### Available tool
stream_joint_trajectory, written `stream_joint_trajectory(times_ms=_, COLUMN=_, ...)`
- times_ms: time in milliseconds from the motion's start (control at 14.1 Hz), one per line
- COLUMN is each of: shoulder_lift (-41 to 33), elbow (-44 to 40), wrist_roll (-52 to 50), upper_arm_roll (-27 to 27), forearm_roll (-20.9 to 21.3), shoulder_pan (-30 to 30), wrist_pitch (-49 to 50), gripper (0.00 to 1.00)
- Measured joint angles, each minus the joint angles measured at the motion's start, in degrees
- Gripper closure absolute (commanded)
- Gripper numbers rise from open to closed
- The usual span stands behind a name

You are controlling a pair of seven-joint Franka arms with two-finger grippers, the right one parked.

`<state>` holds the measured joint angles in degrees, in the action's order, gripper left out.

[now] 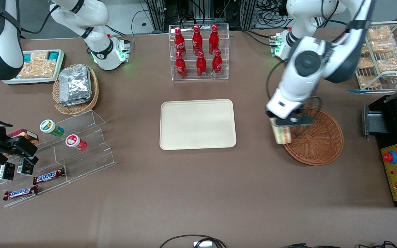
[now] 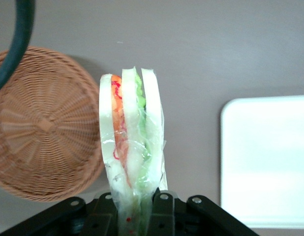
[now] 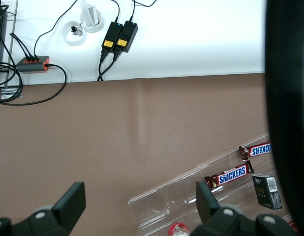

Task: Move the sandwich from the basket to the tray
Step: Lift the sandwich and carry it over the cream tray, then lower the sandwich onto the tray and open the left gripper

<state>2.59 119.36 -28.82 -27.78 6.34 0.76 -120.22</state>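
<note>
On the brown counter (image 1: 198, 193), toward the parked arm's end, we see a white tray of snack packets (image 1: 36, 67), a tan basket (image 1: 76, 90) holding foil packets, and clear acrylic steps (image 1: 78, 144) carrying two small tubs and Snickers bars (image 1: 48, 176). At mid-counter the cream tray (image 1: 197, 124) lies bare, with a clear rack of red bottles (image 1: 199, 51) farther from the front camera than it. Bare counter lies between the tray and the reddish-brown wicker basket (image 1: 317, 139), which has nothing in it. The pincer (image 1: 283, 128) hangs over the basket's rim on the tray's side, its fingers (image 2: 162, 209) closed on the wrapped sandwich (image 2: 132, 142). The sandwich is lifted above the counter just beside the basket, well apart from the tray. Toward the working arm's end stand a wire rack of snack bags (image 1: 381, 55) and a black unit with a red button (image 1: 396, 172).
</note>
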Motion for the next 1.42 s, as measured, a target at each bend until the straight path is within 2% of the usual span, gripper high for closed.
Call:
stream_joint_trajectory(times_ms=355, shoulder_lift=4.3, elbow=-0.1, wrist_roll=0.2, upper_arm_roll=-5.5, forearm_roll=0.0, shoulder_pan=2.0, wrist_pitch=-3.4, gripper=1.00)
stream_joint_trajectory(times_ms=781, shoulder_lift=10.4, elbow=-0.7, wrist_roll=-2.7, upper_arm_roll=-5.8, forearm_roll=0.0, shoulder_pan=8.2, wrist_pitch=-5.6, gripper=1.00)
stream_joint_trajectory(times_ms=1277, shoulder_lift=20.6, elbow=-6.4, wrist_roll=-8.9, upper_arm_roll=-5.8, forearm_roll=0.2, shoulder_pan=12.9, wrist_pitch=-6.1, gripper=1.00)
stream_joint_trajectory(times_ms=1419, shoulder_lift=22.6, elbow=-8.3, wrist_roll=-11.4, upper_arm_roll=-5.8, forearm_roll=2.0, shoulder_pan=13.3, wrist_pitch=-6.0, gripper=1.00)
